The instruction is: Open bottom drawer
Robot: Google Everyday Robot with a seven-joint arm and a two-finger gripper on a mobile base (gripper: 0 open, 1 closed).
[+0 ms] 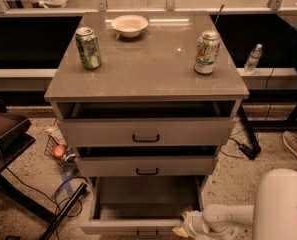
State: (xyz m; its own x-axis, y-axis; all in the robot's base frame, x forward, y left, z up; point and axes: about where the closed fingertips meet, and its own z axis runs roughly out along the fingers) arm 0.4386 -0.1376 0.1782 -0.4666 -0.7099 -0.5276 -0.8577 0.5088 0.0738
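The bottom drawer [148, 200] of the grey-beige cabinet [148, 74] stands pulled far out, showing its plain grey interior. Its slim front panel with the small black bar handle [147, 232] sits at the bottom edge of the view. My gripper [184, 225] reaches in from the lower right on a white arm and sits at the right end of the drawer's front, by its top rim. The top drawer [146, 132] and the middle drawer [147, 166] are each pulled out a little.
On the cabinet top stand a green can [88, 48], a white bowl [130, 25] and a lighter can [207, 52]. A plastic bottle [253, 59] stands on the ledge at right. Cables [63, 194] and clutter lie on the floor at left, beside a dark stand [8, 134].
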